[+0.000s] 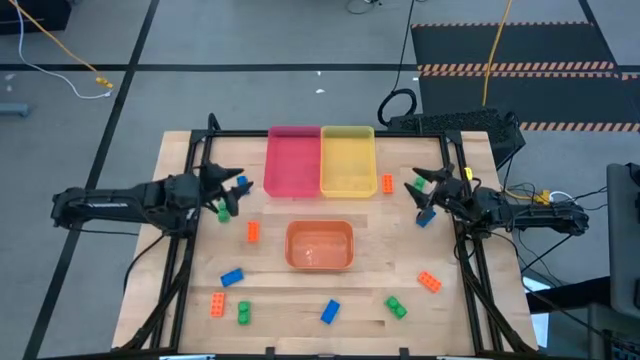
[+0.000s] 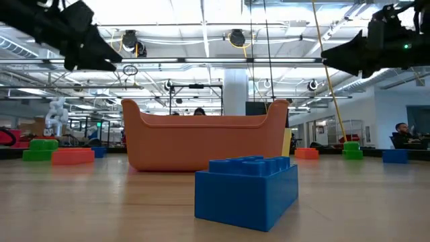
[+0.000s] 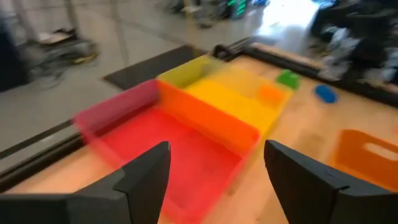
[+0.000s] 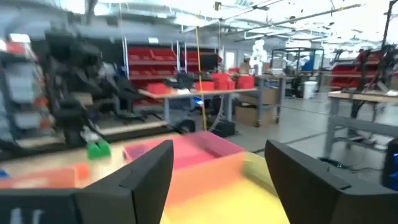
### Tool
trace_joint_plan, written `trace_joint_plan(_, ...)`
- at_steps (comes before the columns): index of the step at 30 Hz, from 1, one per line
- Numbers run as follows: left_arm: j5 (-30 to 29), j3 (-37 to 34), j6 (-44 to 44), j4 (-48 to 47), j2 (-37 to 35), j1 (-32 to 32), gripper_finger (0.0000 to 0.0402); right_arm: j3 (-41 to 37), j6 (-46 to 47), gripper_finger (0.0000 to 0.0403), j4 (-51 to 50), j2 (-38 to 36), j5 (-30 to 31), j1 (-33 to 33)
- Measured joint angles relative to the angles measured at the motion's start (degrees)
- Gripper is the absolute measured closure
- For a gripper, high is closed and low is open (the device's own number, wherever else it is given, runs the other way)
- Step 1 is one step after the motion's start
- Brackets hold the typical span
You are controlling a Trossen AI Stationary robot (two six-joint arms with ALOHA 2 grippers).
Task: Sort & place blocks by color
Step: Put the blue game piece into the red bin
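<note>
Small blocks in blue, green and orange lie scattered on the wooden table [image 1: 280, 290]. My left gripper [image 3: 214, 149] hovers open over the table's left side, above a blue block [image 1: 243, 184] and a green block [image 1: 222, 212], facing the pink tray [image 3: 168, 143]. My right gripper [image 4: 217, 146] hovers open over the right side, near a green block [image 1: 420, 185], a blue block [image 1: 426, 217] and an orange block [image 1: 387, 183]. Neither gripper has anything between its fingers. More blocks lie near the front edge, among them a blue one [image 2: 245, 188].
A pink tray [image 1: 293, 160] and a yellow tray [image 1: 347, 160] stand side by side at the table's far middle. An orange tray [image 1: 320, 245] stands in the centre. A black frame [image 1: 190, 160] runs along the table's left, right and far sides.
</note>
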Motion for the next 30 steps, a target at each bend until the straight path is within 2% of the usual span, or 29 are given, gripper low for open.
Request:
trace_joint_plan(3, -3.6, 5.5, -4.1, -4.7, 4.8, 0.4, 0.0140, 3.7, -3.2, 0.0150, 0.9, 3.3, 1.0, 0.0)
trace_joint_plan(6, -4.1, 11.4, -8.4, -10.4, 9.6, 1.9, 0.0148, 7.3, -5.8, 0.0149, 0.2, 8.1, 3.0, 0.0)
trace_joint_plan(11, -4.1, 22.1, -15.3, -29.6, 19.4, 6.1, 0.0161, 13.9, -6.2, 0.0149, -2.4, 18.0, 7.0, 0.0)
trace_joint_plan(14, -1.7, 27.1, -19.9, -40.9, 25.0, 9.6, 0.0162, 15.9, -5.0, 0.0149, -5.3, 23.5, 7.1, 0.0)
trace_joint_plan(17, 2.7, 29.8, -23.1, -47.9, 29.3, 14.3, 0.0162, 16.4, -3.8, 0.0149, -4.3, 27.1, 9.4, 0.0)
trace_joint_plan(21, 8.8, 30.2, -24.3, -49.9, 33.1, 20.9, 0.0154, 16.6, -3.9, 0.0149, -0.5, 29.1, 12.8, 0.0)
trace_joint_plan(24, 13.7, 30.0, -24.1, -49.7, 36.2, 25.3, 0.0138, 16.6, -5.5, 0.0149, 2.2, 29.1, 12.9, 0.0)
trace_joint_plan(30, 17.6, 30.0, -23.9, -49.3, 42.5, 30.6, 0.0109, 16.6, -8.6, 0.0149, 4.0, 29.1, 12.9, 0.0)
